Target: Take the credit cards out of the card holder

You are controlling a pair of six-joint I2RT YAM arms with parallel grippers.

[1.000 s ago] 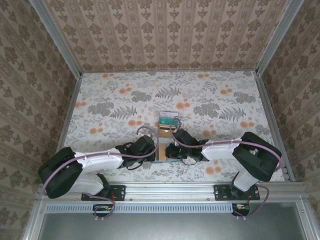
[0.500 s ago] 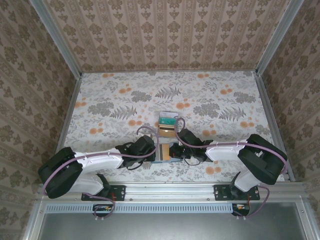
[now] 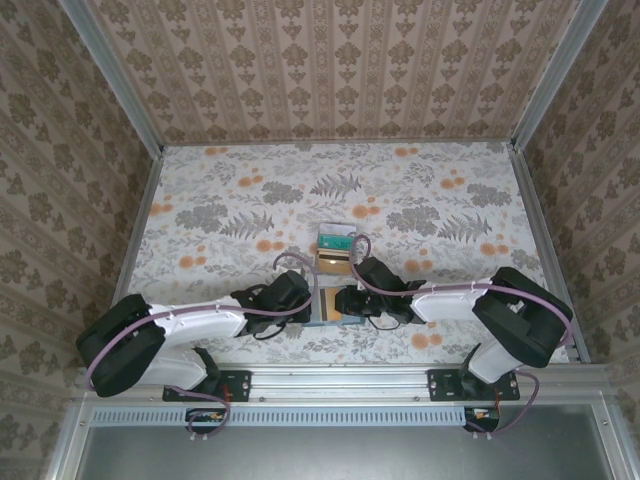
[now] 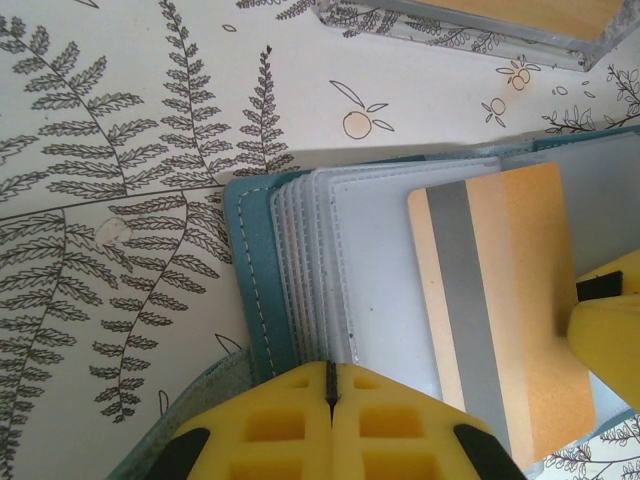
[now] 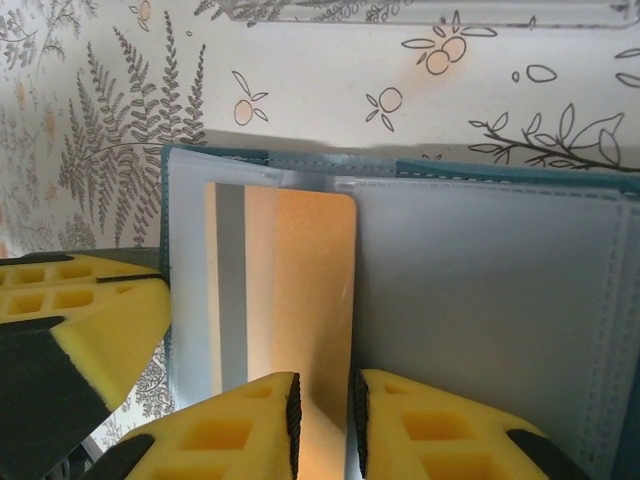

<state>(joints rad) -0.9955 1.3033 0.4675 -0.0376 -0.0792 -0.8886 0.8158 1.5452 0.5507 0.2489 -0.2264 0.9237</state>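
The card holder (image 3: 322, 310) lies open on the table between both grippers, teal outside (image 4: 250, 260), grey-blue sleeves inside (image 5: 490, 300). A tan credit card (image 4: 500, 300) with a grey stripe lies on its inner face (image 5: 285, 290), partly out of a sleeve. My left gripper (image 4: 330, 375) is shut on the near edge of the holder's sleeves. My right gripper (image 5: 322, 420) stands slightly open, its pads either side of the tan card's near right corner, the card showing through the gap. One right finger (image 4: 605, 325) rests on the card's corner.
Beyond the holder, a teal card (image 3: 336, 240) and a tan card (image 3: 333, 262) lie on a clear tray (image 4: 470, 25) on the floral tabletop. Patterned walls enclose the table on three sides. Open tabletop lies to the left and right.
My right gripper's jaws have parted a little where they were shut on the tan card. Holder and left gripper have not moved.
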